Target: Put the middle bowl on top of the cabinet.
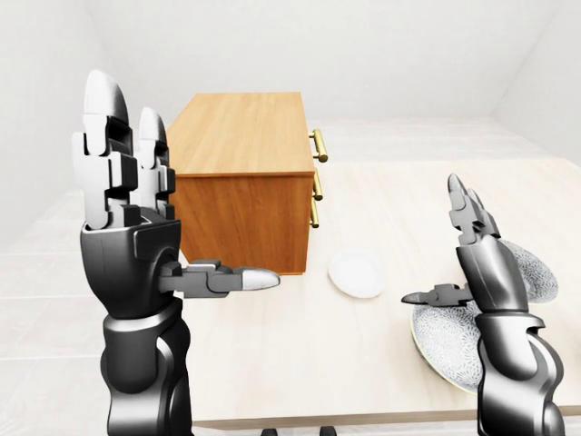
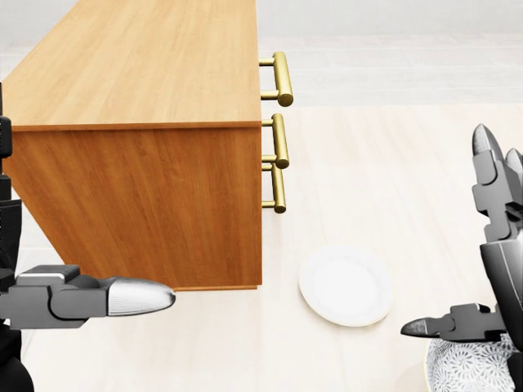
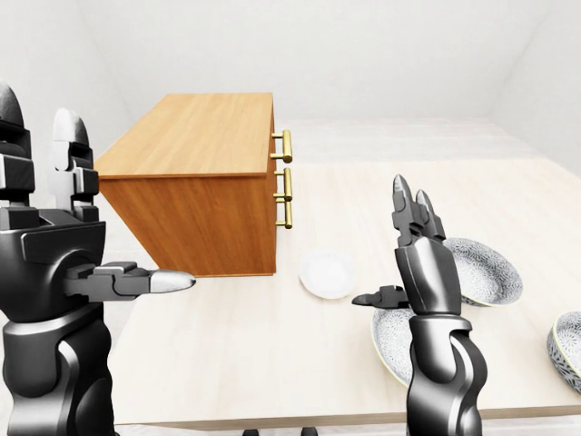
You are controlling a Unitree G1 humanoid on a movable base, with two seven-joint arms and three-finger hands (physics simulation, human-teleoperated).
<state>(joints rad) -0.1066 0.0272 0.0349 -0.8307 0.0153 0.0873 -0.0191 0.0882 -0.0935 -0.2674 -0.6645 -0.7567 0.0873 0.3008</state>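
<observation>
Three patterned bowls show in the right-eye view. The near bowl (image 3: 390,345) lies partly behind my right hand. A second bowl (image 3: 486,271) lies beyond it, and a third bowl (image 3: 567,350) is cut by the right edge. The wooden cabinet (image 3: 195,136) stands at the left, and its flat top is bare. My right hand (image 3: 386,245) is open and upright above the near bowl, with nothing in it. My left hand (image 1: 186,191) is open too, raised at the left beside the cabinet, thumb pointing right.
A small white plate (image 2: 345,286) lies on the pale table (image 3: 272,363) between the cabinet and the bowls. Brass handles (image 2: 280,139) stick out of the cabinet's right face. The table's near edge runs along the bottom of the eye views.
</observation>
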